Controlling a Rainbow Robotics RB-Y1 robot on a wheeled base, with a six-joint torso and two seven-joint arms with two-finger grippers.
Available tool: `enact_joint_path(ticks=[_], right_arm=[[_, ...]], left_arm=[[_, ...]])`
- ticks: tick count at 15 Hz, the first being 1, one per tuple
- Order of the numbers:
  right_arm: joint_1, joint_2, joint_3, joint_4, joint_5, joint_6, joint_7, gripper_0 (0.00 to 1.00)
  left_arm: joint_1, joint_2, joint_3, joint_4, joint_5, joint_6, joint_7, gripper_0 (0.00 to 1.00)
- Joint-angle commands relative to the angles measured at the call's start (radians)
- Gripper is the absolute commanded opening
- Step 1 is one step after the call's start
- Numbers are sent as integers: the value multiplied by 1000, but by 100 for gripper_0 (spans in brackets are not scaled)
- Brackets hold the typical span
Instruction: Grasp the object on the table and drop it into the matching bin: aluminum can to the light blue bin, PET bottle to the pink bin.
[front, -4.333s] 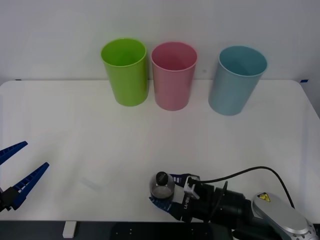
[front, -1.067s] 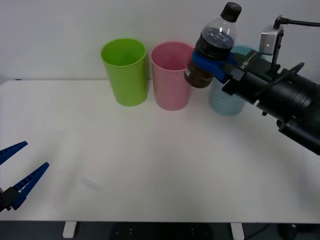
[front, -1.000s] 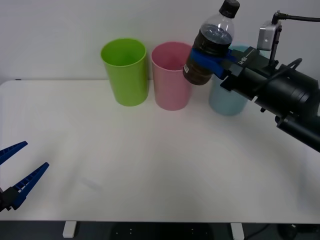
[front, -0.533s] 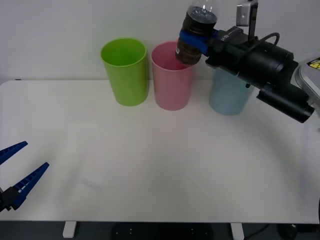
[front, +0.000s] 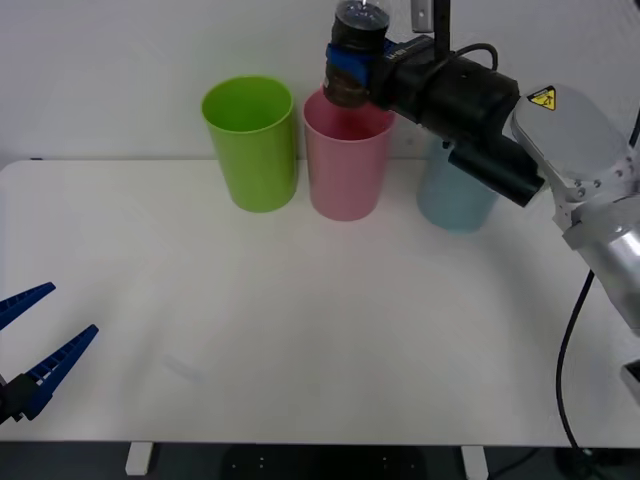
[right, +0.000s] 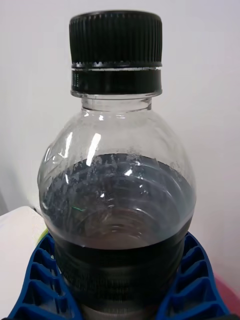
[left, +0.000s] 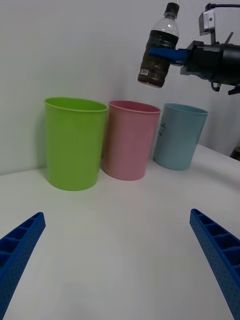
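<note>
Moved leftward, half-dark PET bottle (front: 357, 52) hangs above pink bin (front: 347, 160).

1. We count three bins: one lime green bin (front: 250, 142), one pink bin (front: 346, 160) and one light blue bin (left: 179, 136).
2. We count one PET bottle (front: 352, 55), with one black cap (right: 116, 46).
3. We count two grippers: the right gripper (front: 347, 70) and the left gripper (front: 33, 343).
4. We count one table (front: 300, 330).
</note>
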Motion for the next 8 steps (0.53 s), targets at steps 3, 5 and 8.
enact_joint_path(ticks=[3,5,8], right_arm=[[-93,77,0,156,41,65,18,0],[-129,99,0,221,47,101,32,3],[-136,103,0,234,48,130,48,6]], left_arm=[[0,0,0,0,0,0,0,100],[0,0,0,0,0,0,0,100],[0,0,0,0,0,0,0,100]])
